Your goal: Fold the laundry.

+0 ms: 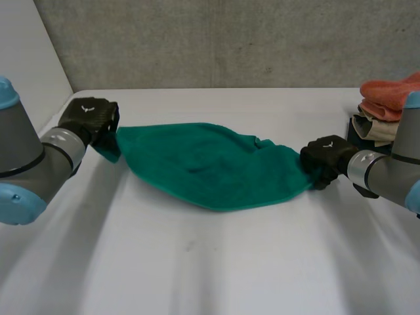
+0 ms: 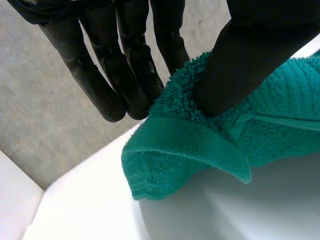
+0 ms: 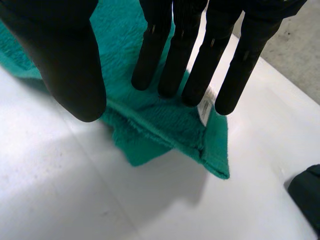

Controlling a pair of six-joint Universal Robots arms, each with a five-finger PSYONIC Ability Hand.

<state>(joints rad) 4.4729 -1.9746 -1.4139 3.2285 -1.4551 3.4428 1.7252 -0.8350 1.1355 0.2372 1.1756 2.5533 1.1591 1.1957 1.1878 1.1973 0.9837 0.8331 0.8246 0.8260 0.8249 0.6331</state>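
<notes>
Presently, over the table (image 1: 197,262), the green towel (image 1: 210,167) sags stretched between both hands. The spreading step looks to be in hand, and next it likely needs laying flat. The left robot hand (image 1: 88,118) pinches one corner under its thumb. The right robot hand (image 1: 326,156) pinches the opposite end with straight fingers.

You work at a white table (image 1: 197,262), evenly lit, with soft shadows on it. Behind the table's far edge rises a grey concrete wall (image 1: 230,39). A plain white panel (image 1: 26,59) stands along the table's left side.
</notes>
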